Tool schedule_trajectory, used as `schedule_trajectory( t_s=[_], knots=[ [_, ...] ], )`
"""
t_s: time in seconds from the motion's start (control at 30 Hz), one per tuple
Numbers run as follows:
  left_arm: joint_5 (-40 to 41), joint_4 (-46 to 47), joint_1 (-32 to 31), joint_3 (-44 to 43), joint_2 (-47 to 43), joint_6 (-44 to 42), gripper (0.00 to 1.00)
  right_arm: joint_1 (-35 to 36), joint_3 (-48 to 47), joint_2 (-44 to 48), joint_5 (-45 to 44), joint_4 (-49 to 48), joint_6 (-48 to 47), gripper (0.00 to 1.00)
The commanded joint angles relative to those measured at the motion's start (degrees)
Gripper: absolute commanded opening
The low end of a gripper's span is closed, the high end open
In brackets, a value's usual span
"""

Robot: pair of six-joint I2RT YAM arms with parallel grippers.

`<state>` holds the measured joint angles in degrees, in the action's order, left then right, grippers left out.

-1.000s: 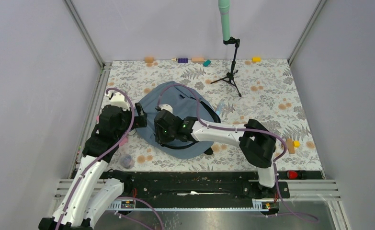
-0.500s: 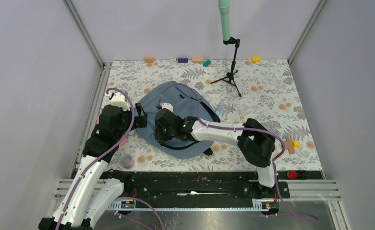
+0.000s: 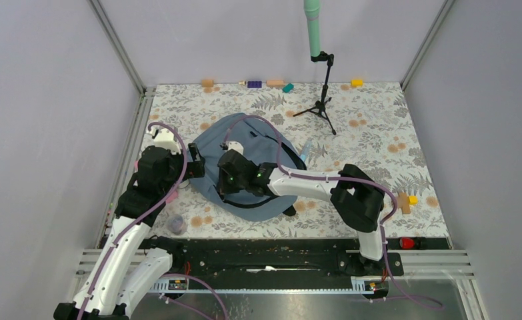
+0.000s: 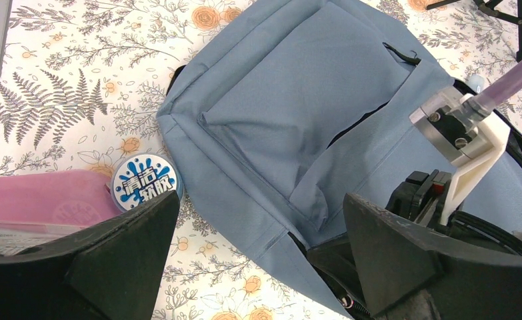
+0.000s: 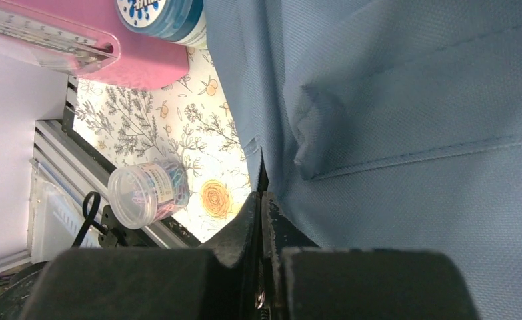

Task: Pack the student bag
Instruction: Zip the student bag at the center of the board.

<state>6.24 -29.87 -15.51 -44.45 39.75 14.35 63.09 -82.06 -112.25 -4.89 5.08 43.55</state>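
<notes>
1 thin pinch is all your right gripper (image 5: 261,200) has on the edge of the student bag (image 3: 211,141), flat on the floral table (image 3: 378,147), and your left gripper (image 4: 258,210) gapes wide, so a hard tug could slip the fabric or drag the bag onto the pink case (image 4: 38,197).

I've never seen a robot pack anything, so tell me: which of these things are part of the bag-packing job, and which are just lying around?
Part of the job: the student bag; probably also, lying near it, the pink case, the round blue-labelled tin and the jar of paper clips.

Just lying about: the tripod stand and the small coloured blocks at the far edge.
</notes>
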Motion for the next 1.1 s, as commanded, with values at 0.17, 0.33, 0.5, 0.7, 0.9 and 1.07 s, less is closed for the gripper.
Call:
schedule_trajectory(
  t_s=[0.17,0.33,0.5,0.7,0.9,1.07],
  knots=[
    [-5.78,2.79,0.21,3.11,-0.05,7.59,0.99,-0.67,12.17,12.94,7.04,-15.02,-4.52,0.00],
    [-9.50,1.92,0.13,4.68,0.70,10.04,0.99,-0.69,20.99,21.11,11.85,-21.25,-6.55,0.00],
    [-12.90,2.34,0.04,6.51,3.39,13.59,0.99,-0.63,28.02,25.91,13.04,-24.69,-7.84,0.00],
    [-14.68,6.94,-0.37,10.41,6.31,18.76,0.93,-0.47,34.06,30.07,13.33,-29.05,-8.38,0.00],
    [-10.91,9.02,-4.00,13.14,7.49,22.62,0.87,-0.27,36.39,32.46,9.97,-29.04,-9.98,0.00],
    [-8.71,12.40,-7.93,14.30,12.21,24.40,0.88,-0.08,36.99,33.13,9.62,-29.54,-10.25,0.00]
  ],
)
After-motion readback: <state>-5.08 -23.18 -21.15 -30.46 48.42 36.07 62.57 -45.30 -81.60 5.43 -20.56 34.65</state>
